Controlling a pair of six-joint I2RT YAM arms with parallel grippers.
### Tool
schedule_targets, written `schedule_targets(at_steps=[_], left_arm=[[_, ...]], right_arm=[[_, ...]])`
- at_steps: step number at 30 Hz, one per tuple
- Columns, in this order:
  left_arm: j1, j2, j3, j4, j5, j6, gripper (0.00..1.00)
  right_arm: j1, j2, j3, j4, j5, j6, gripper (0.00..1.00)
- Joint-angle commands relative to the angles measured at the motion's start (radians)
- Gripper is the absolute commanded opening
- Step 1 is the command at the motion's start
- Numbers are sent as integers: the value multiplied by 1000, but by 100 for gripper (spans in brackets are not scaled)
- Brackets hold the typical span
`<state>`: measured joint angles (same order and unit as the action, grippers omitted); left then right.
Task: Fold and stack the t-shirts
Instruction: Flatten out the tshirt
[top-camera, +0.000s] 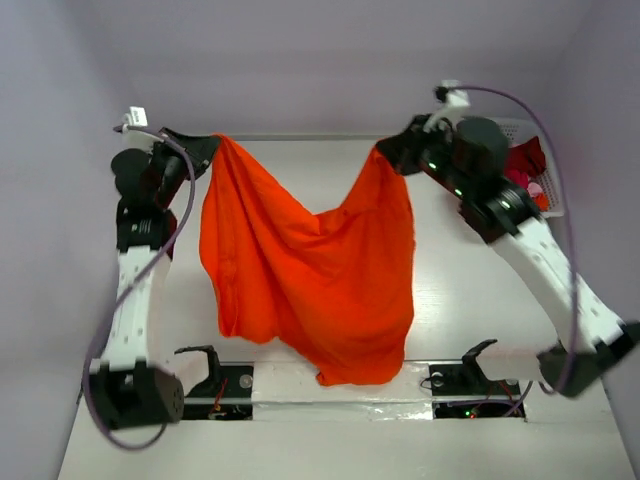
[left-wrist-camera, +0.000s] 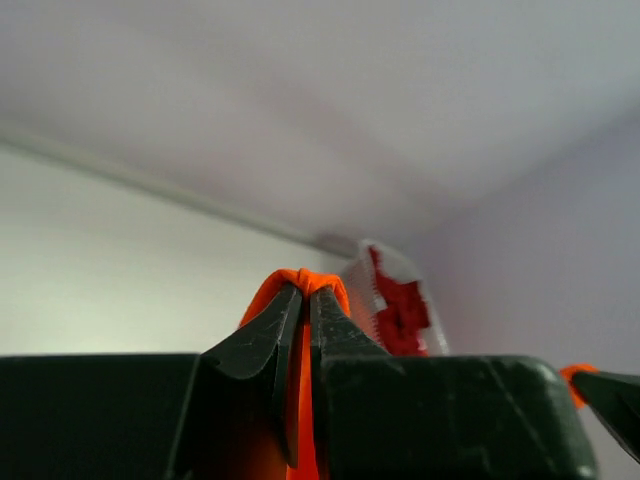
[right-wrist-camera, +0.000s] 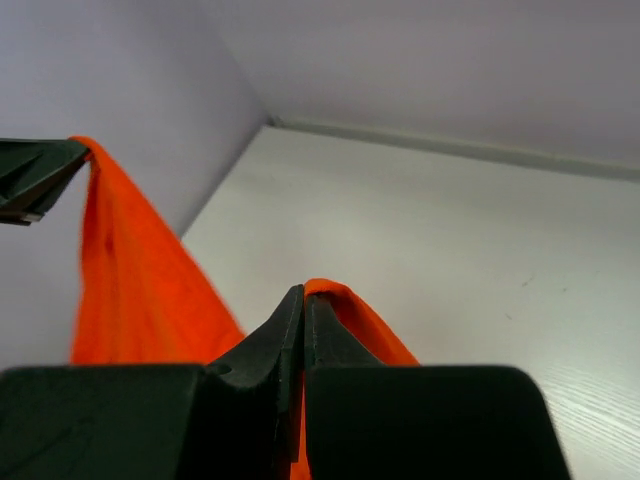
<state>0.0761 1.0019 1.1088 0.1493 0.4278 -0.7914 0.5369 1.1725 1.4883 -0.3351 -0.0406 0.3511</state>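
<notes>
Orange-laden: grips bright orange soft cloth t-shirt (top-camera: 310, 270) by upper corners with left pincer (top-camera: 210, 145) and right pincer (top-camera: 384, 155) both clamped shut; hangs below, spanning sideways between them.

Top view looks down over the counter (top-camera: 450, 300) from behind; wrist views hug the left end effector (left-wrist-camera: 305, 292) and right end effector (right-wrist-camera: 303, 296) (all share the orange t-shirt (top-camera: 310, 270)).
</notes>
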Motion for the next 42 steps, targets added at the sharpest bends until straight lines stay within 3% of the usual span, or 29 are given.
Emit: schedule_targets(at_steps=[1, 10, 14, 16, 19, 23, 27, 29, 30, 31, 35, 38, 42], left_arm=[[53, 130, 22, 137, 6, 15, 0], [76, 466, 124, 105, -21, 20, 0], [65, 485, 175, 127, 35, -37, 0], [51, 469, 197, 90, 48, -29, 0], [42, 387, 181, 91, 93, -34, 0], [33, 146, 102, 110, 202, -51, 0], [33, -116, 48, 99, 288, -45, 0], [33, -254, 45, 15, 313, -25, 0], [33, -294, 43, 15, 322, -16, 0], [33, -333, 30, 3, 350, -19, 0], [33, -517, -50, 33, 410, -121, 0], [33, -565, -32, 50, 443, -212, 0], [33, -545, 110, -42, 418, -171, 0]], right_arm=[[-44, 203, 119, 91, 10, 0, 0], [-201, 678, 412, -24, -215, 100, 0], [-212, 730, 610, -172, -246, 81, 0], [-212, 708, 630, -208, -251, 81, 0], [-212, 580, 543, -193, -262, 80, 0], [-163, 321, 327, -118, -312, 60, 0], [-132, -15, 69, 11, -384, 61, 0], [-132, -291, -70, 75, -442, 101, 0], [-132, -292, -110, 93, -452, 101, 0], [-132, -418, -144, 97, -459, 114, 0], [-132, -658, -240, 50, -458, 112, 0], [-132, -723, -208, -17, -441, 111, 0], [-132, -660, -123, -59, -467, 103, 0]])
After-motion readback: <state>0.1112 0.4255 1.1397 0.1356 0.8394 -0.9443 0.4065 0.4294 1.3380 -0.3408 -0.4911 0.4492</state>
